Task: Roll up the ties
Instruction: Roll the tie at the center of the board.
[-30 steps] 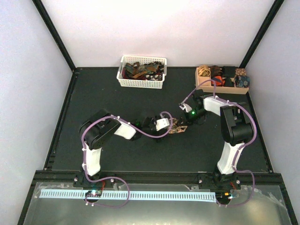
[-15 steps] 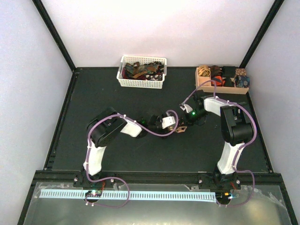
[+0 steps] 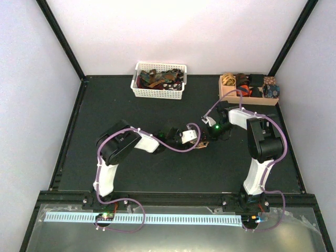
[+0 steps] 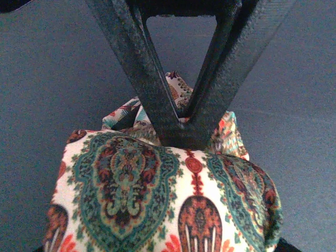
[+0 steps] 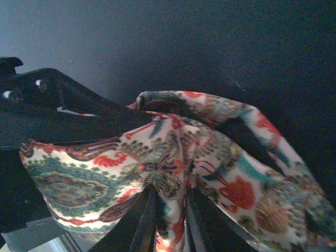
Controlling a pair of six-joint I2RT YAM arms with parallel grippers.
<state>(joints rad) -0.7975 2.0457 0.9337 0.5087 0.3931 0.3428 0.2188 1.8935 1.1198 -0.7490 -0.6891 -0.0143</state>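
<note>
One tie (image 3: 201, 143), printed in red, green and beige, lies bunched on the black table between my two grippers. In the left wrist view its wide folded part (image 4: 157, 194) fills the space at my left jaws and hides them. My left gripper (image 3: 196, 140) holds this bundle; the right wrist view shows its black fingers (image 5: 58, 105) above and below the cloth. From the far side my right gripper (image 5: 172, 195) is opening to let go of a gathered fold of the same tie (image 5: 173, 152). Its dark fingers (image 4: 144, 79) form a V over the cloth.
A white slatted basket (image 3: 159, 93) with more ties (image 3: 157, 80) stands at the back centre. A tan wooden compartment box (image 3: 247, 97) with rolled ties sits at the back right. Black frame rails border the table.
My left arm has reached to the right and its jaws have closed round the tie bundle. The right gripper has stayed in place and begun to let go of the tie.
</note>
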